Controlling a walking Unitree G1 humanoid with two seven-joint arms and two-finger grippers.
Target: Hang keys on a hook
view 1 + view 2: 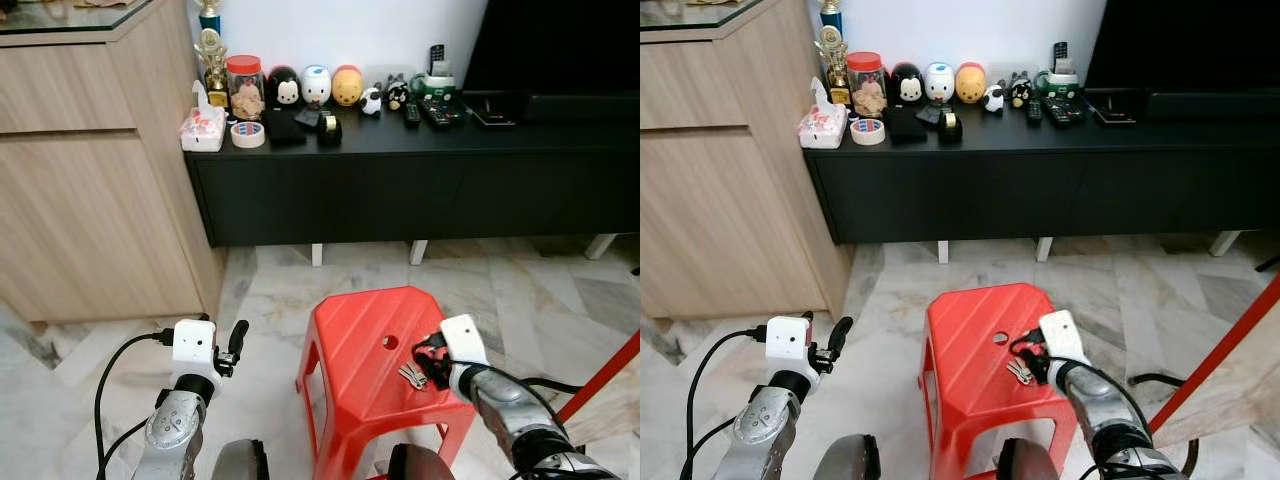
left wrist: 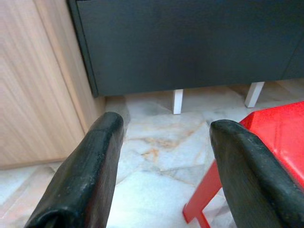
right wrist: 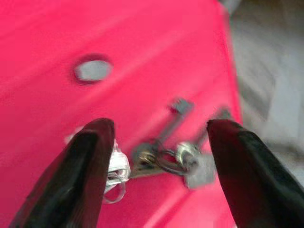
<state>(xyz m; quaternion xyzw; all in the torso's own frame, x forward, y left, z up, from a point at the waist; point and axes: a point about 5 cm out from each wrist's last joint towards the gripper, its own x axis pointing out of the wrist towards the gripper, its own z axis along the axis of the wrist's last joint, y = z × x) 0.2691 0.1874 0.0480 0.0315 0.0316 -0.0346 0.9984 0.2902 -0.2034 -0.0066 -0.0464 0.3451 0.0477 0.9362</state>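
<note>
Red plastic stool [image 1: 370, 360] nearest the robot carries the keys [image 3: 161, 159] on its seat; the right gripper [image 3: 159, 166] straddles them, fingers spread wide and not yet closed, evidently poised for pickup. The left gripper [image 2: 166, 166], likewise spread and empty, waits beside the stool. Beyond stand the black cabinet [image 1: 400, 185] and its ornaments; no hook is discernible.

The keys [image 1: 412, 376] are lying on the stool [image 1: 360, 350] before me — my right end effector [image 3: 156, 156] is straddling them, its fingers spread; the cabinet [image 1: 400, 180] is standing behind.
</note>
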